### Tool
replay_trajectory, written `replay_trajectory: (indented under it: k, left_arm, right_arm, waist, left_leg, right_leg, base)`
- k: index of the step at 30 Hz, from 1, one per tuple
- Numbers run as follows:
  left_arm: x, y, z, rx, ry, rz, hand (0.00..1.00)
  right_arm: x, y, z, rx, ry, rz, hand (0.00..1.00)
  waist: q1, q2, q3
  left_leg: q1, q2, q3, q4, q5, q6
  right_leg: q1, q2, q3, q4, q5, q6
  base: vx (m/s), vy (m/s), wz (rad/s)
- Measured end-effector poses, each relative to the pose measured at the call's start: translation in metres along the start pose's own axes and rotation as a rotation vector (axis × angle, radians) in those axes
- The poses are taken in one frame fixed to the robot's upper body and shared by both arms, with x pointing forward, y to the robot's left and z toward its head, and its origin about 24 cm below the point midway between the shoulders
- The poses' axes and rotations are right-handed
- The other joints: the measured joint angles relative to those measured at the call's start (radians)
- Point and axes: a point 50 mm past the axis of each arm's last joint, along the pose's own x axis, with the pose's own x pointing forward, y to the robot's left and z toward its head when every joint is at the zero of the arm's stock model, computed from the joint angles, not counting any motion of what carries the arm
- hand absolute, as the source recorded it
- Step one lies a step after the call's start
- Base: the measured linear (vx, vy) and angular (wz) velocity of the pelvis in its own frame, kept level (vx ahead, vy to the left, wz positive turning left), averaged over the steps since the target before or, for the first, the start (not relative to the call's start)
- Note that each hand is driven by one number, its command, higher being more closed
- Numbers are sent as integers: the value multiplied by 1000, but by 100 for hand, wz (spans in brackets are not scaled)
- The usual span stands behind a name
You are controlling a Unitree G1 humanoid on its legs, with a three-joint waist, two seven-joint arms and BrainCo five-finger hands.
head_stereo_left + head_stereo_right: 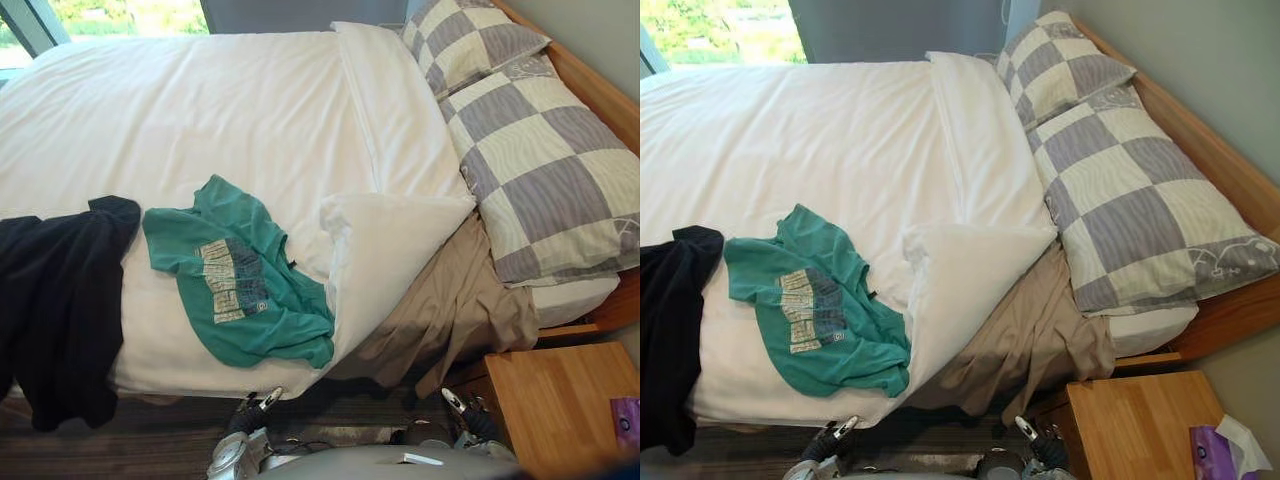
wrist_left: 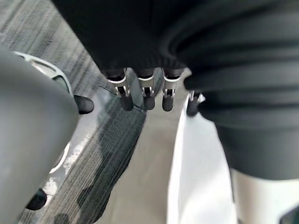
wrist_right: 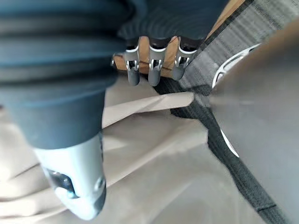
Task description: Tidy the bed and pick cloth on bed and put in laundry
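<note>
A green T-shirt (image 1: 240, 280) with a printed chest lies spread on the white duvet (image 1: 200, 110) near the bed's front edge. To its left, a black garment (image 1: 60, 290) drapes over the edge and hangs toward the floor. The duvet's near right corner (image 1: 390, 240) is folded back, baring a crumpled beige sheet (image 1: 450, 310) that spills down the side. My left hand (image 2: 145, 91) hangs low beside the bed with straight fingers, holding nothing. Just as low, my right hand (image 3: 152, 70) is open in front of the beige sheet (image 3: 140, 154).
Two grey and cream checked pillows (image 1: 550, 170) lie along the wooden headboard (image 1: 600, 90) on the right. A wooden nightstand (image 1: 560, 400) stands at the lower right with a purple tissue box (image 1: 1225, 450) on it. Striped grey carpet (image 2: 42, 32) runs along the bed's front.
</note>
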Motion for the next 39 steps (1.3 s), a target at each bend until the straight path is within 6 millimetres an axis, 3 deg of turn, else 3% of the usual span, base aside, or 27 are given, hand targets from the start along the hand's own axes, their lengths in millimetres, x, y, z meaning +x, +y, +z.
replay_trajectory:
  k: [2, 6, 7, 10, 12, 15, 19, 23, 26, 28, 31, 33, 34, 35, 36, 37, 39]
  left_arm:
    - [-1, 1, -3, -14, 9, 4, 0]
    - [-3, 3, -12, -69, 39, 28, 0]
    - [-4, 4, -15, -87, 48, 36, 0]
    - [-6, 10, -19, -98, 68, 54, 0]
    - [-6, 13, -18, -111, 69, 65, 0]
    - [-7, 19, -17, -107, 65, 77, 0]
    - [-12, 33, -18, -88, 50, 95, 0]
    - [-18, 44, -22, -61, 37, 110, 0]
    - [-20, 46, -23, -33, 28, 98, 0]
    - [-21, 49, -22, -8, 25, 96, 0]
    - [-21, 52, -22, 21, 34, 93, 0]
    - [-22, 55, -25, 38, 52, 100, 0]
    - [-22, 57, -24, 45, 55, 105, 0]
    - [-23, 62, -22, 56, 53, 116, 0]
    - [-24, 64, -22, 60, 55, 122, 0]
    - [-23, 59, -25, 72, 64, 104, 0]
    - [-23, 60, -24, 95, 67, 111, 0]
  right_arm:
    - [-2, -4, -2, 56, 4, -40, 0]
    - [-16, -34, -16, 187, 19, -199, 0]
    - [-20, -42, -21, 226, 23, -251, 0]
    - [-26, -59, -14, 341, -51, -388, 0]
    - [-30, -71, 8, 397, -179, -459, 0]
    - [-40, -90, 61, 436, -447, -544, 0]
    - [-67, -99, 133, 332, -789, -581, 0]
    - [-105, -69, 198, 145, -1137, -514, 0]
    - [-132, -35, 234, 56, -1362, -411, 0]
    - [-139, -16, 246, -18, -1427, -343, 0]
    - [-143, 19, 269, -199, -1495, -173, 0]
    - [-141, 46, 283, -315, -1500, -34, 0]
    - [-140, 54, 284, -343, -1494, 5, 0]
    - [-136, 68, 285, -379, -1479, 65, 0]
    - [-133, 75, 287, -408, -1469, 92, 0]
    - [-130, 83, 295, -469, -1469, 111, 0]
    - [-116, 95, 289, -542, -1394, 141, 0]
  waist:
    - [-8, 2, -7]
    - [-7, 10, -33]
    - [-5, 22, -44]
    - [-5, 23, -53]
    - [-4, 18, -55]
    - [-2, 4, -61]
    - [-3, -14, -66]
    - [-5, -32, -69]
    - [-6, -41, -72]
    - [-11, -44, -74]
    - [-18, -46, -73]
    - [-16, -43, -70]
    - [-14, -50, -64]
    - [-1, -84, -44]
    - [1, -92, -43]
    - [-8, -48, -41]
    - [6, -35, -25]
  left_leg:
    - [7, -2, 21, -14, 0, 1]
    - [20, -6, 43, -49, 6, 1]
    - [20, -7, 48, -56, 5, -1]
    - [22, -8, 63, -66, 4, -3]
    - [26, -8, 72, -65, -2, -4]
    - [33, -7, 82, -61, -16, -6]
    - [32, 4, 77, -21, -57, -9]
    - [17, 10, 73, 36, -89, -6]
    - [14, 7, 66, 68, -102, 3]
    - [15, 2, 44, 82, -105, 9]
    - [13, -7, 13, 115, -114, 25]
    - [-3, -3, -16, 183, -113, 33]
    - [-20, 4, -25, 240, -111, 36]
    - [-65, 2, -52, 323, -144, 15]
    - [-70, -36, -93, 220, -159, 16]
    - [-68, -48, -118, 70, -74, 59]
    - [-75, -35, -150, 84, -75, 61]
  right_leg:
    - [7, 9, 12, -36, 6, 14]
    - [8, 16, 21, -59, 17, 24]
    - [9, 19, 25, -69, 21, 28]
    - [7, 26, 39, -82, 30, 31]
    - [8, 27, 45, -82, 32, 29]
    - [12, 30, 53, -79, 34, 32]
    - [28, 30, 53, -77, 37, 36]
    - [29, 22, 59, -60, 37, 36]
    - [35, 11, 62, -45, 38, 35]
    - [47, 8, 64, -41, 38, 34]
    - [68, -6, 70, -41, 40, 31]
    - [91, -8, 74, -48, 69, 4]
    - [105, -14, 75, -54, 79, 4]
    - [122, -51, 80, -52, 93, 6]
    - [128, -66, 85, -50, 93, 8]
    - [119, -52, 74, -9, 95, 12]
    - [78, -41, 92, 25, 29, 77]
  base:
    - [-129, 3, -34]
    - [-85, 10, -10]
    - [-15, 24, -7]
    - [31, 26, -12]
    - [51, 27, -12]
    - [85, 29, -8]
    - [119, 36, 4]
    - [99, 31, 7]
    - [103, 35, 8]
    - [85, 10, 16]
    - [107, 22, 18]
    - [119, 22, 21]
    - [128, 22, 21]
    - [88, 21, 19]
    - [43, 53, 40]
    - [7, 50, 46]
    - [81, -5, 49]
